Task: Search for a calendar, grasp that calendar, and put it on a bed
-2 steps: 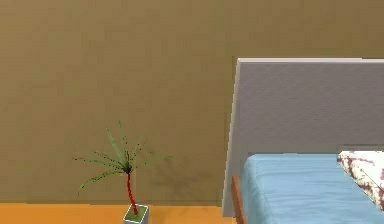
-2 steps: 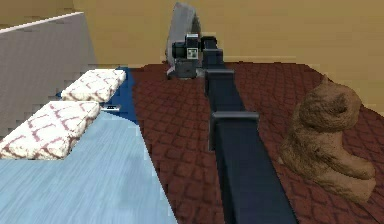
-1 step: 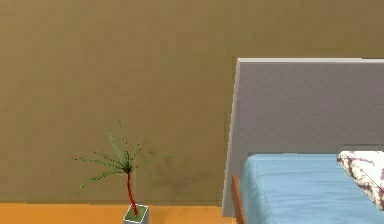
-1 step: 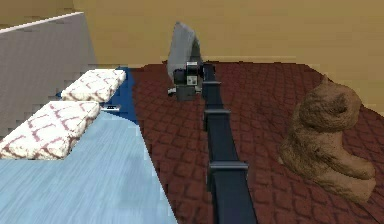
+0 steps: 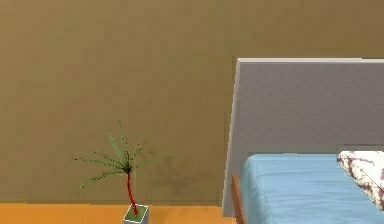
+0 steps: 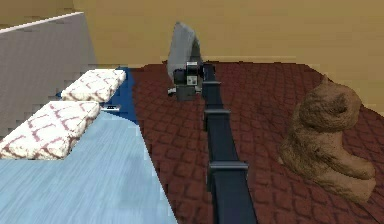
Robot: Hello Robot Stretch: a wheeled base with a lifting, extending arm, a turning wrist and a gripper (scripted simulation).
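Observation:
In the arm side view the dark arm point(image 6: 222, 150) rises from the bottom edge to the gripper point(image 6: 180, 88). A grey tent-shaped thing point(image 6: 183, 45), the shape of a desk calendar, hangs at its far end, seen against the wall and carpet. The gripper holds it. To the left lies the bed point(image 6: 90, 175) with a light blue cover, a grey headboard point(image 6: 40, 55) and two patterned pillows point(image 6: 95, 85) point(image 6: 50, 130). In the forward view the bed point(image 5: 290, 190) fills the lower right below its tall grey headboard point(image 5: 305, 105), with a pillow point(image 5: 365, 172) at the edge.
A dark red carpet point(image 6: 265, 100) covers the floor beside the bed. A brown bear-like figure point(image 6: 330, 140) sits on it at the arm side view's right. A small potted palm point(image 5: 125, 175) stands against the olive wall at the forward view's lower left.

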